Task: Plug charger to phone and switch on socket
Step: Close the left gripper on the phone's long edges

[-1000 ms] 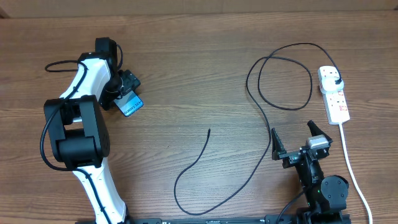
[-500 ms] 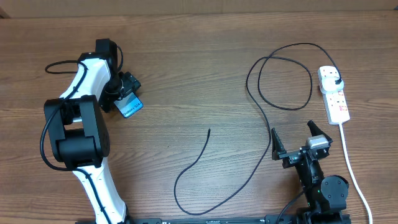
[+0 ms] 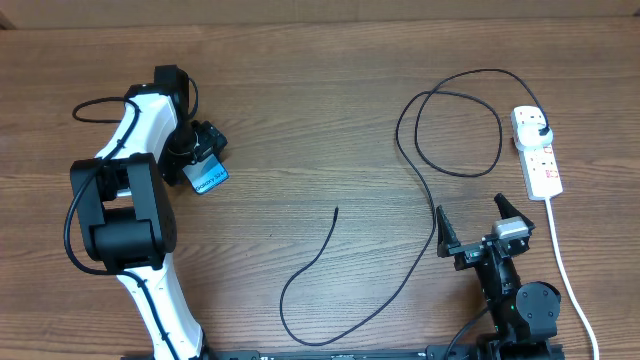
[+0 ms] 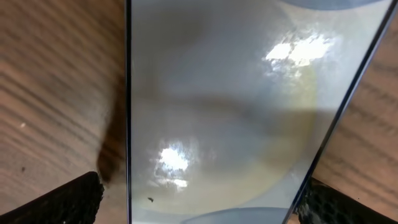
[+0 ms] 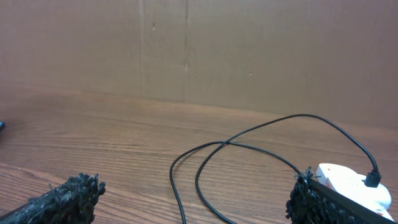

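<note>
The phone (image 3: 209,178) lies cyan side up on the wooden table at the left. My left gripper (image 3: 203,158) is over its far end, open. In the left wrist view the phone's glossy screen (image 4: 224,112) fills the space between the two fingertips, and a gap shows at the left one (image 4: 68,200). The charger's black cable (image 3: 336,212) snakes across the middle and loops up to its plug (image 3: 541,133) in the white socket (image 3: 543,170) at the right. My right gripper (image 3: 473,222) is open and empty, near the front edge, left of the socket.
The socket's thick white cord (image 3: 565,265) runs down to the front edge beside the right arm. A cardboard wall (image 5: 186,50) stands behind the table. The cable's loop (image 5: 211,152) and the socket (image 5: 354,183) lie ahead of the right gripper (image 5: 193,202).
The left gripper and the phone under it have shifted slightly toward the front edge. The right arm and the cable have not moved.
</note>
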Action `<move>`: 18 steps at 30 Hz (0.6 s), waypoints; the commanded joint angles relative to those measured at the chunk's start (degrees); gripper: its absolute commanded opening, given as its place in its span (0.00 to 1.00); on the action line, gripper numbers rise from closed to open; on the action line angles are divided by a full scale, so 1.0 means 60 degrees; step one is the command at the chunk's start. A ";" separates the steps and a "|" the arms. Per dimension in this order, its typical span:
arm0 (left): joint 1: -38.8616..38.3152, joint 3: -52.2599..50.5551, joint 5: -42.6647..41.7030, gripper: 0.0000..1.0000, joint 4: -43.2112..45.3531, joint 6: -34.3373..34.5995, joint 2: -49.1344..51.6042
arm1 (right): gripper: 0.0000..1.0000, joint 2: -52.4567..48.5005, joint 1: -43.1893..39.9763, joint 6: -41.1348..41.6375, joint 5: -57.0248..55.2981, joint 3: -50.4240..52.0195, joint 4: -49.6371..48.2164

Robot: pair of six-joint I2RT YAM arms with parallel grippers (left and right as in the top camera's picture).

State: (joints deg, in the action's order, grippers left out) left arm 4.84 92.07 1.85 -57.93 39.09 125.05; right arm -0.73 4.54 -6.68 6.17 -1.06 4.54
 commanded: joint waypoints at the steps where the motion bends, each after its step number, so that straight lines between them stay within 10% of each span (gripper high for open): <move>1: -0.0044 -0.0186 0.0517 0.99 -0.0251 0.0186 0.0211 | 1.00 0.0102 0.0047 -0.0044 0.0051 0.0102 -0.0040; 18: -0.0004 -0.0186 0.0503 1.00 0.1031 0.0204 0.0211 | 1.00 0.0102 0.0047 -0.0044 0.0051 0.0102 -0.0040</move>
State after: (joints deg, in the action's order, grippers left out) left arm 4.84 91.96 3.31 -52.05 39.09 125.05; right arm -0.73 4.54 -6.68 6.17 -1.06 4.54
